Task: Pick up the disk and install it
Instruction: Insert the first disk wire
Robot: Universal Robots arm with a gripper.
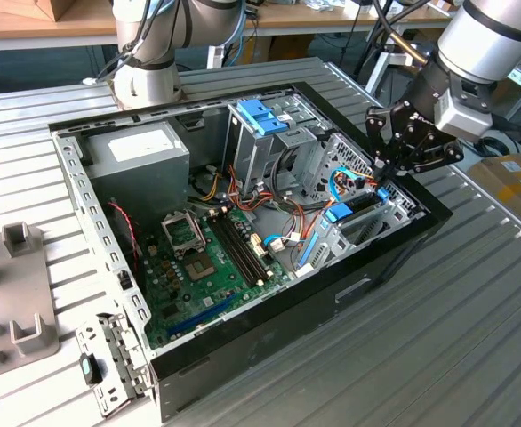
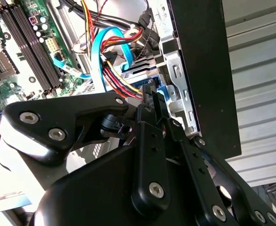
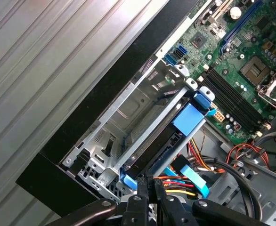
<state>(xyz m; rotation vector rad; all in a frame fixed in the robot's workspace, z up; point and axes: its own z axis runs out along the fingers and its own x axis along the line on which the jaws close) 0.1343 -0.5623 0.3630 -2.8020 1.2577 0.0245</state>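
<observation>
The claw (image 1: pixel 387 173) is at the disk's (image 3: pixel 168 141) far end, fingers shut with no disk between them. The disk sits in the bay by the case wall (image 1: pixel 394 245), long axis running toward eight o'clock in the exterior view.

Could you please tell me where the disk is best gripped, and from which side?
Across its thin upper edge, from above through the case's open side: the disk stands on edge in the metal bay, whose walls cover its flat faces.
</observation>
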